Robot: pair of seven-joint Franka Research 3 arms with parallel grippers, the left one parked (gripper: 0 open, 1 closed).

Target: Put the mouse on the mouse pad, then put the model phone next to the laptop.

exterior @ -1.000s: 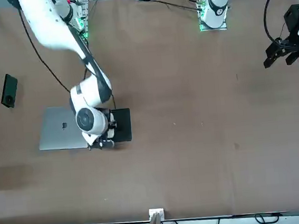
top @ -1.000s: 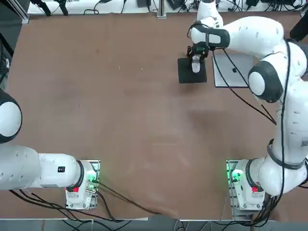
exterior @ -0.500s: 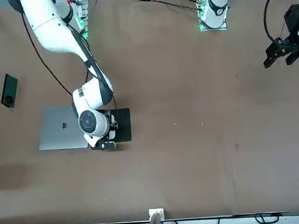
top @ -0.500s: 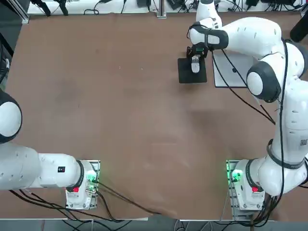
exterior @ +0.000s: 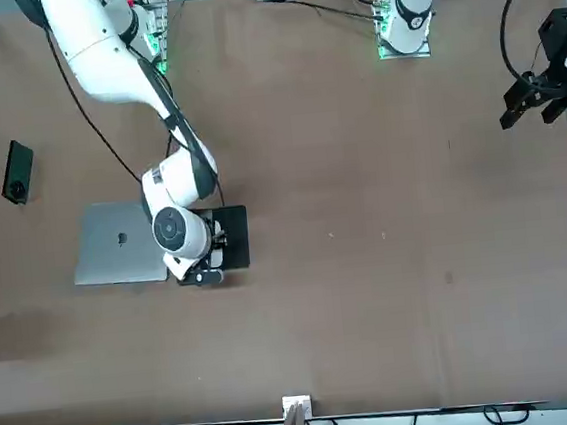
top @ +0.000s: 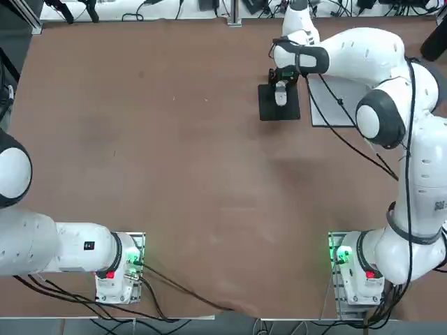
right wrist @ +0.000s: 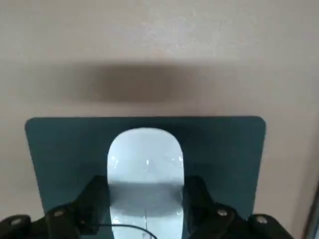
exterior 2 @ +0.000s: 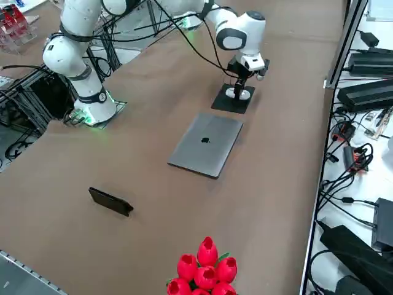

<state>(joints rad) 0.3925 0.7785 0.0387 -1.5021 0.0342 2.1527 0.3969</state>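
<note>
While the right gripper [right wrist: 145, 214] holds the mouse [right wrist: 145, 169] over the pad [right wrist: 224, 149], step one is nearly done. Jaws clamp its flanks; next: let go, lift, then fetch the phone [exterior: 17, 172] at the laptop's [exterior: 117, 257] 10 o'clock in the front view.

One camera hangs overhead and looks straight down with my bases along its lower edge, while another faces me from across the table [exterior: 369, 265], so my working arm falls at its left. A third sits raised off my right side and looks down diagonally, taking in the laptop [exterior 2: 206, 144] and the mouse pad [exterior 2: 232, 100], both of which the overhead and facing views also cover. The last rides on my wrist, very close in, looking past my right gripper [right wrist: 145, 211] at the mouse [right wrist: 145, 164] on that same pad.
</note>
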